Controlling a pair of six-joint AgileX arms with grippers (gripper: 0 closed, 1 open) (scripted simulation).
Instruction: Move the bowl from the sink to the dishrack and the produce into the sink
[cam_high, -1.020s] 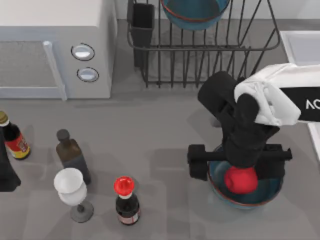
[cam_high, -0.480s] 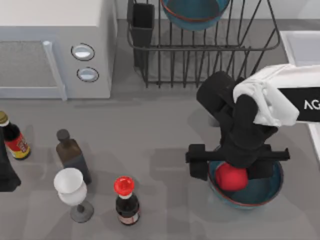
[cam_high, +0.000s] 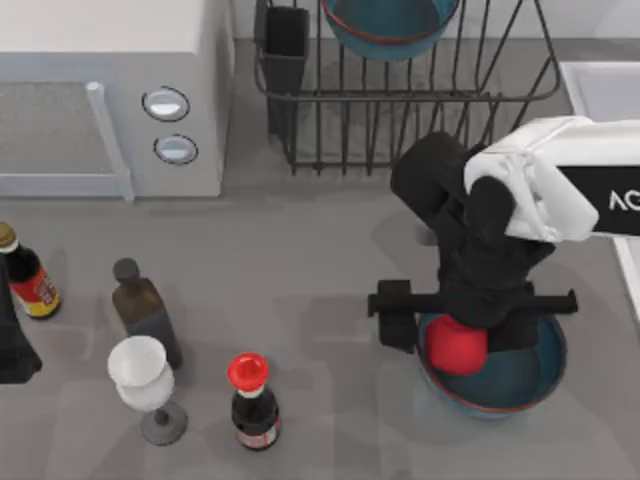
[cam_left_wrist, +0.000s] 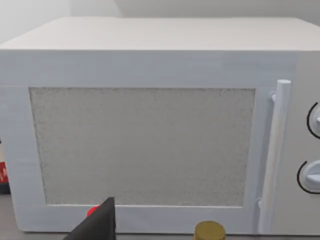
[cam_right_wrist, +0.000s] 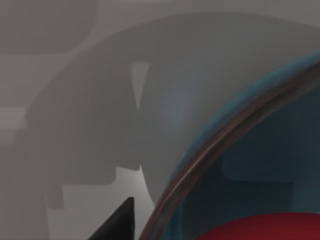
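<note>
Produce, the red ball-like fruit, has shifted since a second ago: it sat near the middle of the teal bowl then, and now it lies up toward the bowl's far-left rim, partly tucked under the black gripper. The right gripper has moved the same way, a little left and farther back, and it hangs directly over the fruit. Its black body hides the fingertips, so I cannot tell how far apart they stand or whether they have hold of the fruit.

That bowl stands on the grey table at the near right, with the fruit as its only content. In the right wrist view its reddish-brown rim curves across, with the red fruit low inside.

A second bowl that looks alike rests in the black wire dishrack at the far middle, and the square utensil cup stands at the rack's left corner. The white sink lies at the far right edge, just beyond the arm.

On the left, the white microwave sits at the far side. Before it stand a yellow-capped bottle, a dark bottle, a white goblet and a red-capped bottle. None of these has moved. The left arm stays parked at the left edge, its camera facing the microwave door.
</note>
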